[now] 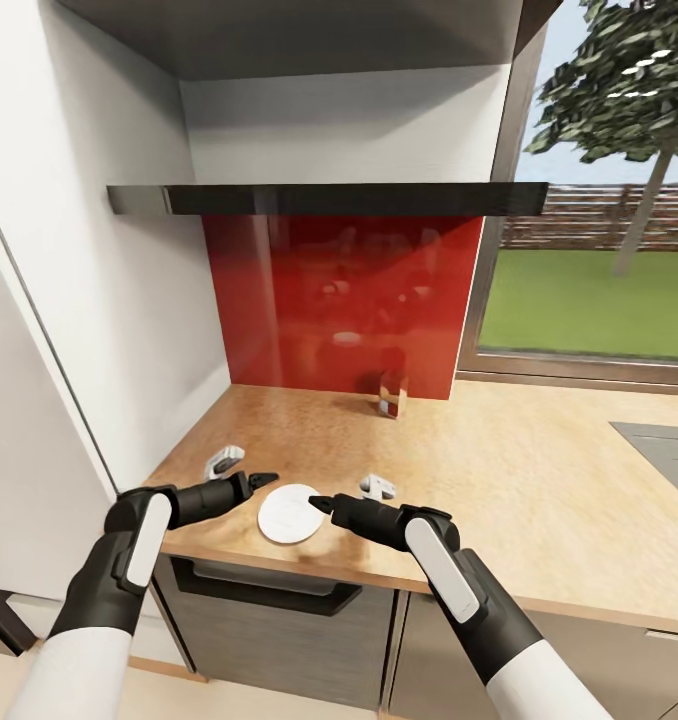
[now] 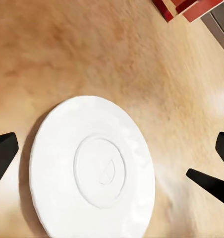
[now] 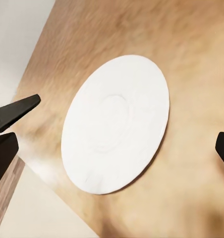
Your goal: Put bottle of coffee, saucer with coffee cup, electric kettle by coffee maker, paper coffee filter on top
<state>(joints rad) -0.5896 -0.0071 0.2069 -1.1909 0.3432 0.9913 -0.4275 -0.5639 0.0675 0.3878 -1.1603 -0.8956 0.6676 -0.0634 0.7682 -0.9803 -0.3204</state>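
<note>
Over the front edge of the kitchen countertop (image 1: 499, 470), left gripper (image 1: 264, 481) and right gripper (image 1: 321, 503) point at each other, both with fingers spread wide, holding nothing. Saucer (image 1: 291, 513) lies flat between them, near the edge, bare; neither gripper clearly touches it. Red-and-white carton (image 1: 390, 395) stands well behind, by the red backsplash (image 1: 344, 300).

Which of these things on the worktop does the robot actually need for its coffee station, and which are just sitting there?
Needed for the job:
- saucer, between the left tool and right tool
- kitchen countertop

Just lying about:
- red-and-white carton by the red backsplash
</note>
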